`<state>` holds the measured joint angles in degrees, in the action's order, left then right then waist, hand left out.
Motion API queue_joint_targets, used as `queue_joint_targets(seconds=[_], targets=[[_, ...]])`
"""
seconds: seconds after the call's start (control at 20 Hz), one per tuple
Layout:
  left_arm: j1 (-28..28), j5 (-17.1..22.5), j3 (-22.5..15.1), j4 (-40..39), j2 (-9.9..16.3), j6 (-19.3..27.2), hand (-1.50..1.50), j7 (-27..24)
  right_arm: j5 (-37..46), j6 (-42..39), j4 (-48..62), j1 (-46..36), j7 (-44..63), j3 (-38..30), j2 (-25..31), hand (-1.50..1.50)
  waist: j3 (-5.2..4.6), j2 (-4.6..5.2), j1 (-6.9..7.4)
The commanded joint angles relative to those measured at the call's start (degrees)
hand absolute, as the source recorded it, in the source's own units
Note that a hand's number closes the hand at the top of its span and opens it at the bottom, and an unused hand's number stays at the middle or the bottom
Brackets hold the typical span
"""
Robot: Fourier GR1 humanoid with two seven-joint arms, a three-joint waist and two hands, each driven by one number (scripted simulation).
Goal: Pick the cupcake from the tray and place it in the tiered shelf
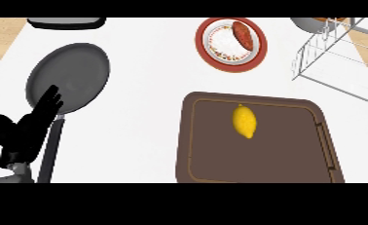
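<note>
Nearest to us, at the lower left edge, our left hand rests with its fingers straight and pointing up, holding nothing, lying over the handle and near rim of a grey frying pan. Our right hand does not show at all, so we cannot say what it is doing.

Ahead of us at the lower right sits the brown tray, and the only thing on it is a yellow lemon, lying near the middle of its upper half. We see no cupcake on the tray. The white wire rack at the upper right looks like the tiered shelf, and a rounded shape at its top edge might be the cupcake already set there, though it is cut off by the view and we cannot be sure.

Further back, a red-rimmed plate carries a reddish sausage-like piece of food, well apart from both tray and shelf.

Our judgement: either the placing is done and the cupcake sits out of clear sight in the shelf, or the pick has not begun; nothing here shows a hand carrying anything.
</note>
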<state>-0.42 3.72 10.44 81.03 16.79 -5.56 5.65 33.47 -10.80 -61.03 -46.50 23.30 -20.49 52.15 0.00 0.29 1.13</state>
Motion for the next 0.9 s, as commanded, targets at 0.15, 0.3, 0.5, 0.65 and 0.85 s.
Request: queue_joint_targets(seconds=[0.15,0.3,0.5,0.65,0.85], targets=[[0.25,-0.62,0.42,-1.11,-0.18,-0.41,0.0,-0.26,5.28,4.75,12.41,-2.94,-9.39,3.56,0.54,-1.5,0.0,0.03,0.14],[1.35,0.68,1.36,0.12,-0.95,-0.67,0.0,-0.19,1.96,3.05,10.12,-1.91,-10.69,0.63,1.22,-1.5,-0.01,-0.25,-0.53],[0.46,0.65,1.68,2.52,0.1,-0.81,0.0,1.93,-0.36,5.35,15.46,-2.58,-15.12,-2.2,0.64,-1.5,0.02,-0.2,-0.34],[0.53,-0.61,0.22,2.29,-1.2,-0.03,0.0,1.93,-4.0,3.54,17.1,-6.88,-12.48,-5.29,0.92,-1.5,0.03,-0.21,-0.26],[-0.59,-2.51,-0.4,1.91,-2.36,2.44,0.0,2.36,-9.68,0.63,17.9,-6.64,-10.48,-10.04,1.1,-1.5,0.03,-0.34,-0.96]])
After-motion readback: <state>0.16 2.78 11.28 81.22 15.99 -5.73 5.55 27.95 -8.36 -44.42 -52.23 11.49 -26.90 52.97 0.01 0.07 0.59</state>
